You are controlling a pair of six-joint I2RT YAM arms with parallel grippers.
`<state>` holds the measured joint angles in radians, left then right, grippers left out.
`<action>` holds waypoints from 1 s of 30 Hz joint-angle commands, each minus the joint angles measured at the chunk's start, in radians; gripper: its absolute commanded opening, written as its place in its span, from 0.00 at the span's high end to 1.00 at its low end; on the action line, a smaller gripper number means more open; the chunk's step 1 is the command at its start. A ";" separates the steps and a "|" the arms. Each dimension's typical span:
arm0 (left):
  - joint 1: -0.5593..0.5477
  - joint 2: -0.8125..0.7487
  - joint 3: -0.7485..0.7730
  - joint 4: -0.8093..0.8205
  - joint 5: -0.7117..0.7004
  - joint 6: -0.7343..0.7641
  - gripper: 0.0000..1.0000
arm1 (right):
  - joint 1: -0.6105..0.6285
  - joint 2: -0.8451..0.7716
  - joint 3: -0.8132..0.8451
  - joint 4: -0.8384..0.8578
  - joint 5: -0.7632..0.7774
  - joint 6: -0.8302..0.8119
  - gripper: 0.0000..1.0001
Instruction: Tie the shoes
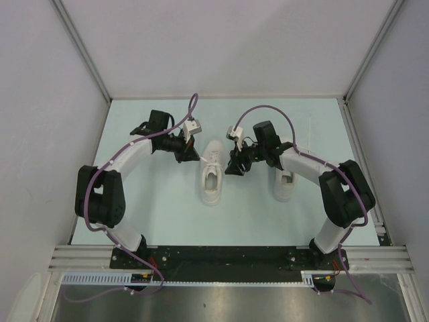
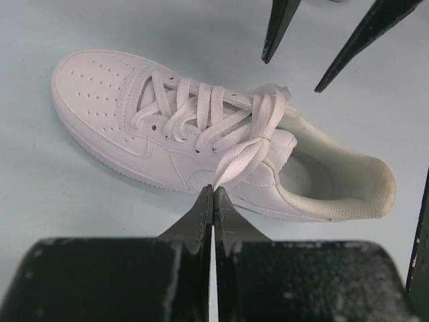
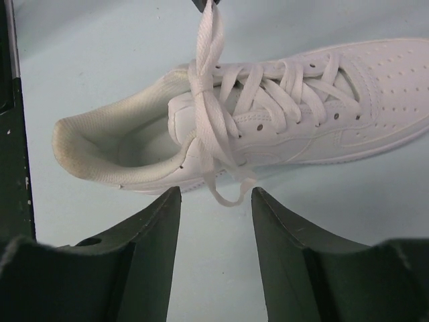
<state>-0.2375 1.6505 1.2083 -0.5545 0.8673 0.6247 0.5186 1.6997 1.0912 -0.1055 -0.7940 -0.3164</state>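
Note:
One white shoe (image 1: 212, 176) lies mid-table with its toe pointing away; it also shows in the left wrist view (image 2: 120, 114) and the right wrist view (image 3: 322, 127). The second shoe (image 1: 286, 186) lies to its right, partly hidden under the right arm. My left gripper (image 1: 193, 155) is at the shoe's left side, shut (image 2: 213, 192) on a lace loop (image 2: 242, 155) and pulling it taut. My right gripper (image 1: 235, 166) is at the shoe's right side and open (image 3: 216, 196). A small lace loop (image 3: 213, 176) hangs just ahead of its fingertips, ungripped.
The table top (image 1: 154, 201) is pale blue, with white walls on three sides. A metal rail (image 1: 221, 255) runs along the near edge at the arm bases. My right gripper's fingers (image 2: 278, 30) show at the top of the left wrist view.

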 commanded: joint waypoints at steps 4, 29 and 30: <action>-0.003 -0.015 0.016 0.025 0.033 -0.006 1.00 | 0.031 0.035 0.026 0.098 -0.014 -0.044 0.48; 0.012 -0.027 0.017 0.021 0.016 -0.006 1.00 | -0.005 0.005 0.045 -0.006 -0.039 -0.182 1.00; 0.013 -0.029 0.014 0.022 0.018 -0.006 1.00 | -0.006 0.002 0.045 -0.014 -0.036 -0.191 1.00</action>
<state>-0.2344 1.6505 1.2083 -0.5522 0.8673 0.6243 0.5289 1.7557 1.0962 -0.0616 -0.8284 -0.4568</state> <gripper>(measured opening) 0.005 0.010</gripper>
